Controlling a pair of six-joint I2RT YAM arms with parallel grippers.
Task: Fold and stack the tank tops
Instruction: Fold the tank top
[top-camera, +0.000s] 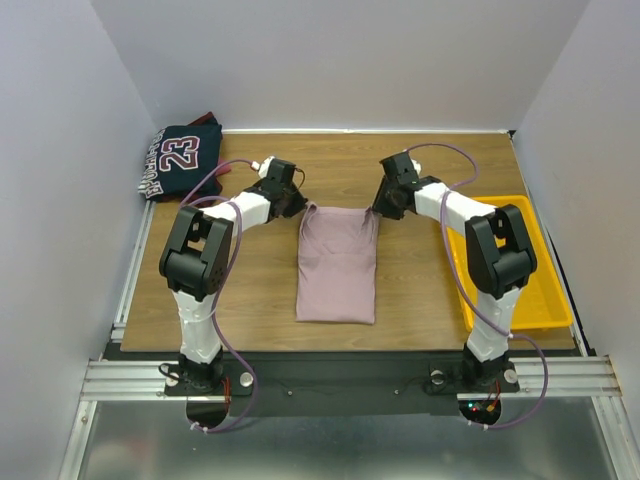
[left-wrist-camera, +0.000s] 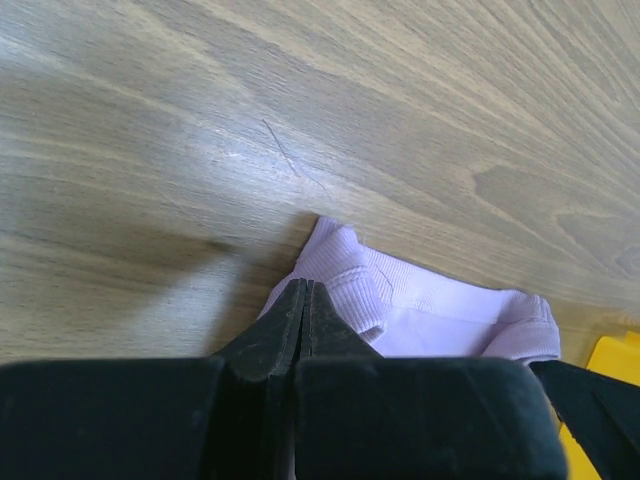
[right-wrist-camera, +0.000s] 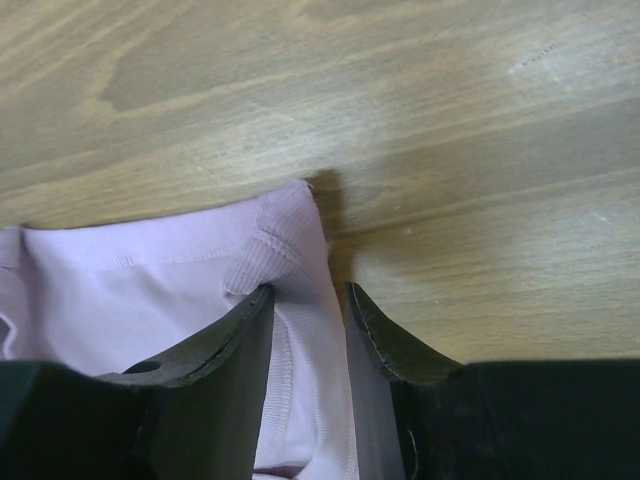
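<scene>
Pink tank top (top-camera: 338, 265) lies flat in the middle of the bench (top-camera: 425, 285). It is folded into a long narrow strip, with the strap end away from the arm bases and the hem end towards them.

Left tool (left-wrist-camera: 305, 290): fingers pressed together, no gap showing. Tips sit at the far-left corner of the pink top, right against the ribbed strap edge. Cannot tell whether any cloth is caught between them.

Right tool (right-wrist-camera: 308, 292): fingers apart, low on the far-right corner of the same top. The ribbed edge band runs between the two fingers; the left finger touches a small bunched fold of the rib.

Both arms reach forward and inward, so the two tools sit at the top's two far corners.

Navy tank top (top-camera: 182, 158), white "23" face up, lies at the far-left corner of the bench, well apart from the pink one. A sliver of maroon cloth (top-camera: 207, 119) shows at its far edge.

Yellow tray (top-camera: 548, 285) sits along the right edge of the bench, beside the right arm.
</scene>
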